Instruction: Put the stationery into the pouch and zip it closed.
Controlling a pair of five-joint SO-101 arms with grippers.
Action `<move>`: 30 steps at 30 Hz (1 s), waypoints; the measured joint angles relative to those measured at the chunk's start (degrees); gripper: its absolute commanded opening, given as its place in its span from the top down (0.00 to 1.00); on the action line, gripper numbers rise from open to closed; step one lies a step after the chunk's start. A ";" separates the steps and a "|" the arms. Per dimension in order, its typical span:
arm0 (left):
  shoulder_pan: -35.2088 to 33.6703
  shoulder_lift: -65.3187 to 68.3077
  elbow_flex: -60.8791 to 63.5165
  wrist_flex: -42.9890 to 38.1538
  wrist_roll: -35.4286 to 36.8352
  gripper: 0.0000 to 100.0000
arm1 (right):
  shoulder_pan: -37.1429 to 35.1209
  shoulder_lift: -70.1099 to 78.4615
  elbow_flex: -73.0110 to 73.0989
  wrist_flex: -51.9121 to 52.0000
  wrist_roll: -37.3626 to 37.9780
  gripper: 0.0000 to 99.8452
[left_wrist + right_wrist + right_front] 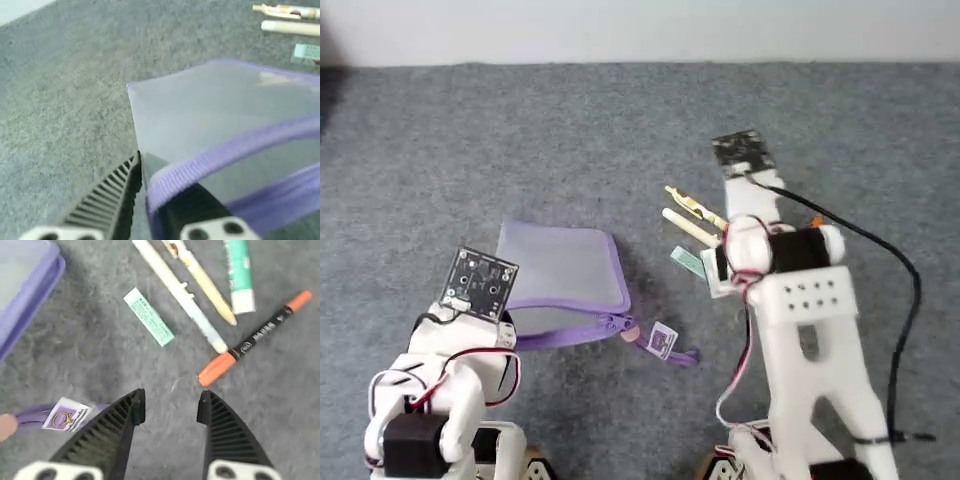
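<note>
Looking down from the high view, my left arm (430, 400) sits folded at the near left, wrist above the near-left corner of the pouch (565, 270). My right arm (810, 300) stretches away from me on the right, wrist over the stationery. One pouch is held up by its near-left corner over the grey mat (440, 140) between the arms, zip edge toward me. Its tag (663, 341) rests on the mat just past the zip's right end. Beside the right arm I count a yellow pen (692, 207), a white pen (690, 226) and a mint slip (687, 260), all apart from the pouch.

From my left wrist, my left gripper (144, 167) is pinched on the pouch's corner. The ribbed finger (107, 200) presses against the edge and the other shows dark through the clear wall, with almost no gap between them. Two purple zip bands cross there, a space between them. Both pens and the slip lie well beyond the far edge.

From my right wrist, my right gripper (170, 407) hangs above bare mat, fingers partly open, holding and touching nothing. Ahead of it lie five pieces: the slip, the two pens side by side, one green tube (237, 275) and one orange marker (255, 337), which is nearest my fingertips. The tag lies just beside one finger, and the pouch's corner sits off to that same side.
</note>
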 measured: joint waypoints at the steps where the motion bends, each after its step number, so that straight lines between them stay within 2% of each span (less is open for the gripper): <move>1: 0.00 0.00 -0.35 0.70 0.00 0.99 | -0.53 1.32 0.00 -1.05 0.88 0.83; 6: 0.00 4.13 -5.36 4.04 0.62 0.99 | -4.84 7.47 0.00 -7.38 4.57 0.83; 11: 0.00 16.35 -14.95 6.07 6.42 0.99 | -6.42 13.45 0.00 -11.78 5.27 0.83; 17: 0.00 29.36 -24.70 6.15 12.04 0.99 | -6.33 21.10 -4.13 -12.31 5.45 0.83; 24: 0.00 32.26 -26.29 6.15 13.98 0.99 | -6.24 34.29 -13.89 -12.31 5.63 0.83; 30: 0.00 32.26 -26.29 6.15 14.33 0.99 | -6.15 44.84 -22.33 -10.02 10.29 0.83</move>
